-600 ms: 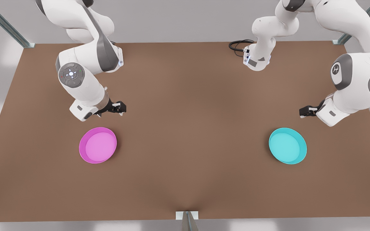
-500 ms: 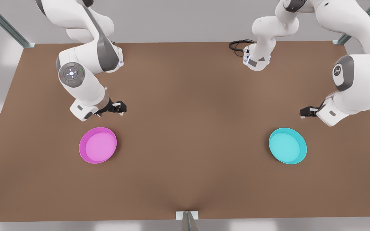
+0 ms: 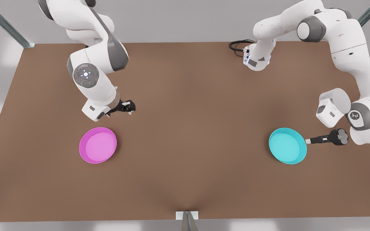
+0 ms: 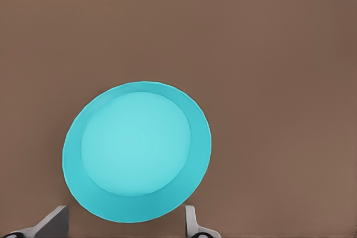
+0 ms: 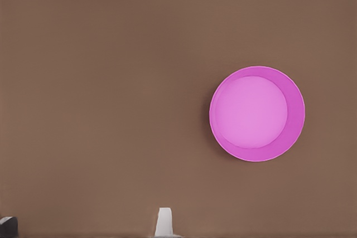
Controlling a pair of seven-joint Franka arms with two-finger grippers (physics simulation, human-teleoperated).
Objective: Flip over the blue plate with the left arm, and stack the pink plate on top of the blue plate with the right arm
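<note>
The left claw (image 3: 307, 141) now lies low and level just beside the blue plate's (image 3: 287, 146) rim, on the front view's right. Half a second ago it hung well back from the plate with the arm bent another way, so that arm has swung round and dropped for the approach. Its wrist view shows the fingers (image 4: 191, 222) spread wide, one either side of the plate's near edge, gripping nothing. I judge the rim grasp for the flip comes next; the plate is not yet touched and rests open face up on the desk (image 3: 185, 128).

The right claw (image 3: 129, 106) hovers above the desk near the pink plate (image 3: 98, 145), on the front view's left, having drifted slightly toward the middle. A fingertip (image 5: 164, 222) shows in its wrist view, but I cannot tell how far it is open. It seems to be waiting its turn. The pink plate also sits face up, well apart from the blue.

Count: two plates, one blue and one pink; two arms, two claws.
</note>
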